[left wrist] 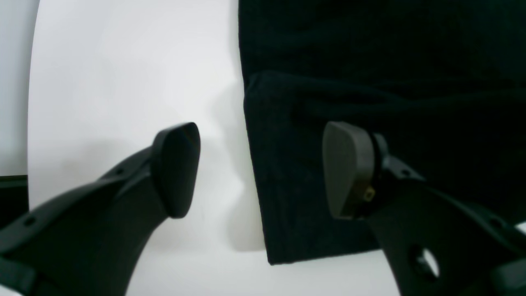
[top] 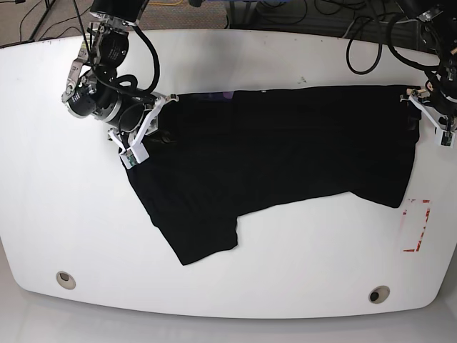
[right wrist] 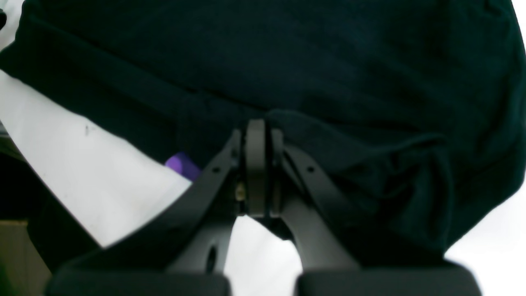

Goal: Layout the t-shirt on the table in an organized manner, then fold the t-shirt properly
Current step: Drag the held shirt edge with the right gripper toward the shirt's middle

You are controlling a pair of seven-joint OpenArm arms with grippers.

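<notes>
Soft black shirt [top: 285,150] lies spread across glossy white bench [top: 235,57], wrinkled, one sleeve trailing toward front edge. My right gripper [right wrist: 257,135] is pinched tight on a fold near the collar; rt wrist cam and base cam show the purple patch [right wrist: 183,164]. My left gripper [left wrist: 261,168] is spread wide, straddling shirt's straight hem edge. Base cam alone shows red rectangle [top: 416,226].

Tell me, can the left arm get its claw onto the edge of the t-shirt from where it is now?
Probably yes. The left claw is open, with one finger over the bare table and the other over the black t-shirt, so the cloth's edge lies between them. Nothing else sits in the way.
</notes>
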